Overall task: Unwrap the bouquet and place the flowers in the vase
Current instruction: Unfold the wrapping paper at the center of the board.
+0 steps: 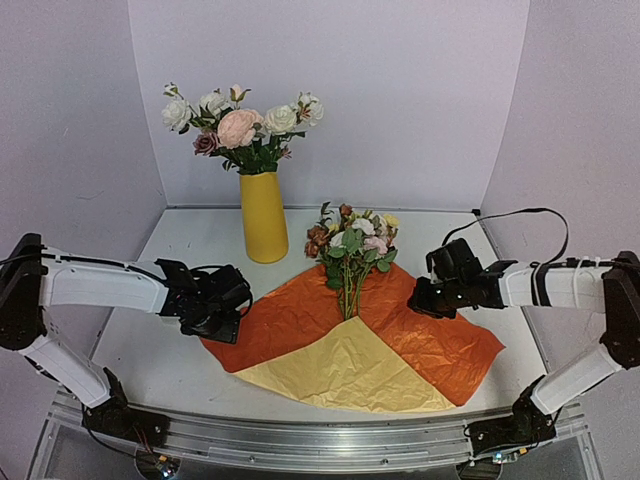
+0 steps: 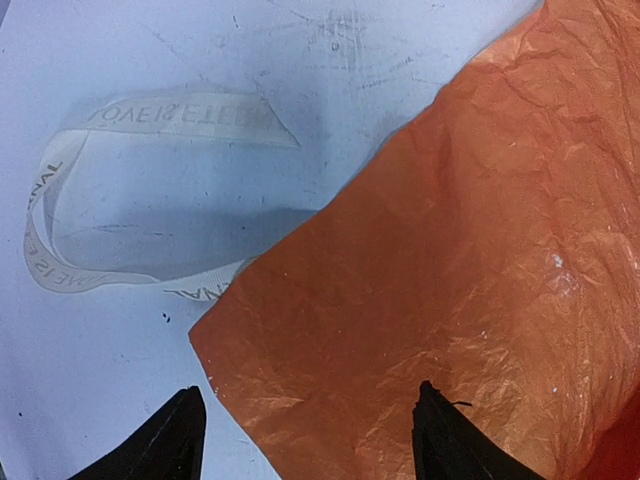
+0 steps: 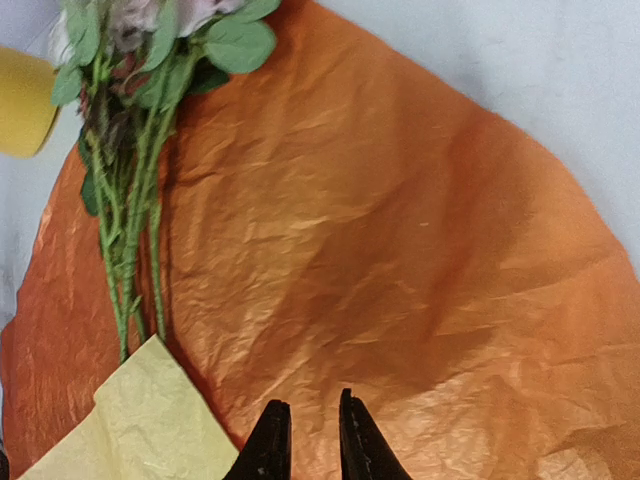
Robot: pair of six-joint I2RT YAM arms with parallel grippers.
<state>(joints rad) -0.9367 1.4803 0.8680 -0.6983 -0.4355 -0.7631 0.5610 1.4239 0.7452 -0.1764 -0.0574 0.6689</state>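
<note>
Left fingers [image 2: 170, 445] spread, right fingers [image 3: 268, 445] barely parted, both empty; roses [image 1: 240, 125] hide vase [image 1: 263, 225] mouth.

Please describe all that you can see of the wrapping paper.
The paper is crinkled and orange, with a pale yellow layer over its near middle. It lies spread open, fan-shaped, flat on the table. The flowers lie on its far middle, stems toward the near side. A cream ribbon meets its left edge.

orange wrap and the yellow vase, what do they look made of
Orange wrap: probably thin matte paper, going by fine crinkles and sharp creases all over. Yellow vase: smooth, evenly coloured, faint sheen; glazed ceramic or plastic, cannot tell which.
</note>
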